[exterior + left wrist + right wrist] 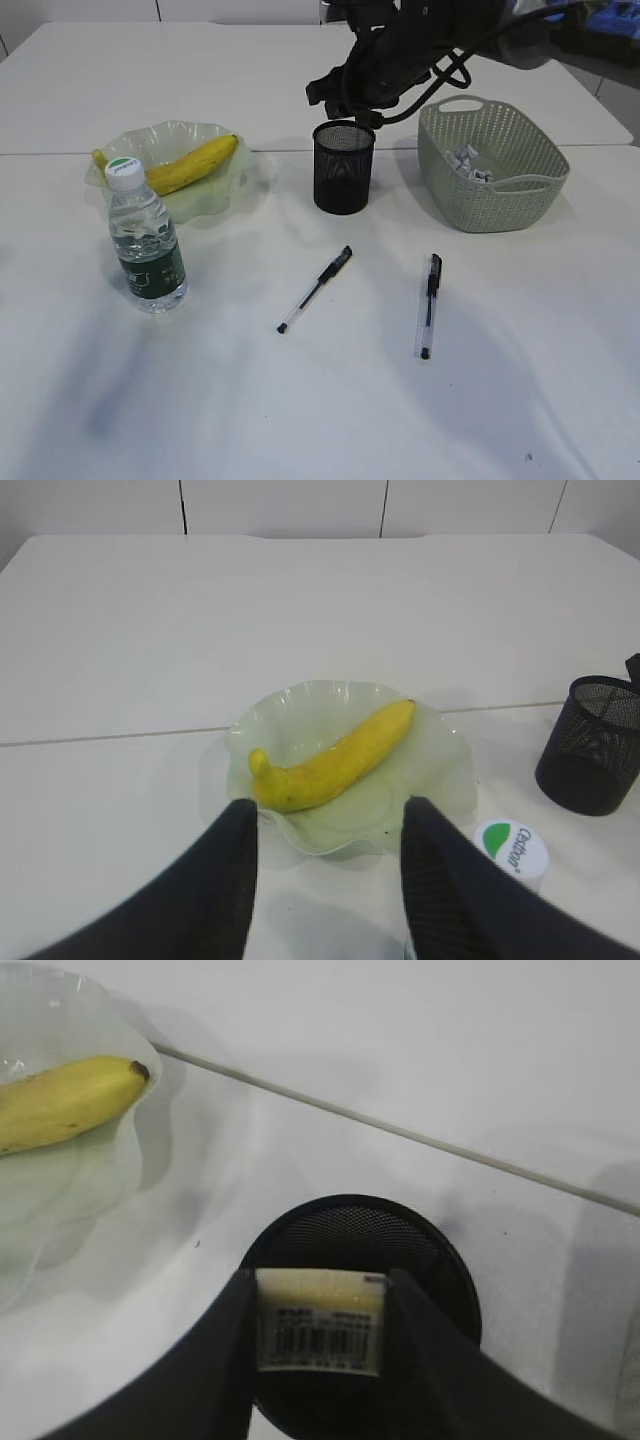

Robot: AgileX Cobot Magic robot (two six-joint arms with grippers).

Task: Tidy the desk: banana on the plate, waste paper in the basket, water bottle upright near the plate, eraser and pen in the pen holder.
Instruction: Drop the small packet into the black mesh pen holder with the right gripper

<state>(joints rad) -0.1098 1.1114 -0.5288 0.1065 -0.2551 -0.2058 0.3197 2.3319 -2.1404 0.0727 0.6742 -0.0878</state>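
Observation:
The banana (192, 165) lies on the pale green plate (130, 145); both also show in the left wrist view, banana (335, 760) on plate (440, 770). The water bottle (146, 240) stands upright in front of the plate; its cap (511, 847) shows in the left wrist view. My right gripper (322, 1310) is shut on the eraser (320, 1320), a white block with a barcode label, directly above the black mesh pen holder (343, 167), whose mouth (350, 1225) lies below. Two pens (315, 289) (429, 304) lie on the table. Waste paper (468, 163) sits in the basket (492, 165). My left gripper (330, 825) is open and empty above the table near the plate.
The right arm (400, 50) reaches across over the pen holder from the top right. A seam between the two tabletops (60, 152) runs behind the plate. The pen holder also shows at the right edge of the left wrist view (592, 745).

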